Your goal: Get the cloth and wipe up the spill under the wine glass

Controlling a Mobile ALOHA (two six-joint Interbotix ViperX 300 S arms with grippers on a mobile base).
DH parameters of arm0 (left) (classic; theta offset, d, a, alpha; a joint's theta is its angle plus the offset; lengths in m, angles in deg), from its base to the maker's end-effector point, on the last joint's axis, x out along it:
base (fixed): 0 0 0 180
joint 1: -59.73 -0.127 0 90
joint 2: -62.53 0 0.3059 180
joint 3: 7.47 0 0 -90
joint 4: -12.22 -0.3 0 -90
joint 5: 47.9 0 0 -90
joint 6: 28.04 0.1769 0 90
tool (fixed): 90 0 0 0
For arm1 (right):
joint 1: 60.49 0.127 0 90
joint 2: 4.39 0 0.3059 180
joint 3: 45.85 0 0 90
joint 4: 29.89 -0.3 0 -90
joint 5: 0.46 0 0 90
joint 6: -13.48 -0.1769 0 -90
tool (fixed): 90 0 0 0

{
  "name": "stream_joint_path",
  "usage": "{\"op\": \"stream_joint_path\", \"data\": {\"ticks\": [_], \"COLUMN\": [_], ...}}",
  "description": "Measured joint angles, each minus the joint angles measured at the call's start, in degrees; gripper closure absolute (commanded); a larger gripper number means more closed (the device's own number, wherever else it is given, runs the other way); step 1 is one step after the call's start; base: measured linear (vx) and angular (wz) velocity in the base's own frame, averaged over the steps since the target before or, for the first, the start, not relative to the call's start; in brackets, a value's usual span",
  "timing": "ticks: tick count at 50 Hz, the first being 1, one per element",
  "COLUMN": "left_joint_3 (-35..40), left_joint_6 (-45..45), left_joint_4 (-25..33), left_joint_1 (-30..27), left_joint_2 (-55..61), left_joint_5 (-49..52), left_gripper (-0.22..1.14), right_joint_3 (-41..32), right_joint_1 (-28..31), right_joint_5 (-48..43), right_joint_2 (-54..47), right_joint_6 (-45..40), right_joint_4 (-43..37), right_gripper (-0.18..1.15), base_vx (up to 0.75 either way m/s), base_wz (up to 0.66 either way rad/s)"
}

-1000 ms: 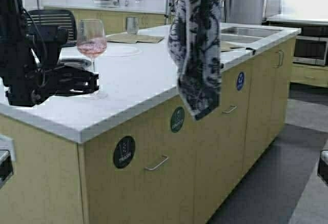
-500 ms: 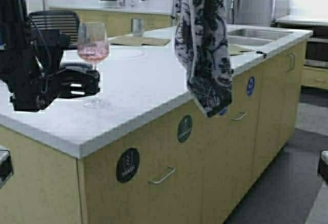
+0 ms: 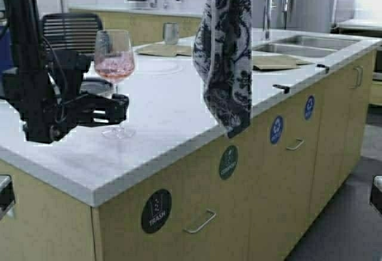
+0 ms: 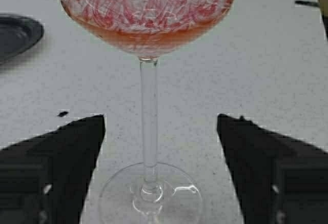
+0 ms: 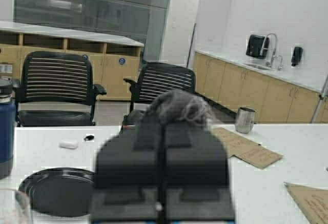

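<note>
The left tool (image 4: 159,147) was wide open, one finger on each side of the wine glass (image 3: 114,70) stem near the counter's (image 3: 173,108) front edge. The right tool, probably pinching the cloth (image 3: 227,46), hung it above that edge.

The robot's base has rolled on along the bench (image 3: 179,103): in the high view the sink, drawers and round labels all slide toward three o'clock. The left gripper (image 3: 121,108), jaws spread, now sits closer around the wine glass (image 3: 114,70) stem. The cloth (image 3: 227,52), hanging from the right gripper (image 5: 164,147), swings slightly toward nine o'clock.
</note>
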Motion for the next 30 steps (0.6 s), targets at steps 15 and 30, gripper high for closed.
{"op": "stream_joint_path", "data": {"ticks": [15,30], "left_joint_3": [5.1,6.59], "left_joint_6": [-1.32,-1.41], "left_joint_4": [-0.88,-1.14], "left_joint_1": [1.58,1.67], "left_joint_2": [3.78,5.01], "left_joint_5": [0.0,0.0], "left_gripper": [-0.07,0.08], "right_joint_3": [0.0,0.0], "right_joint_1": [-0.09,-0.09], "right_joint_5": [0.0,0.0], "right_joint_2": [0.0,-0.53], "right_joint_6": [0.0,0.0], "right_joint_4": [-0.09,0.0], "right_gripper": [0.92,0.92], "base_vx": [0.1,0.06], "base_wz": [0.03,0.02]}}
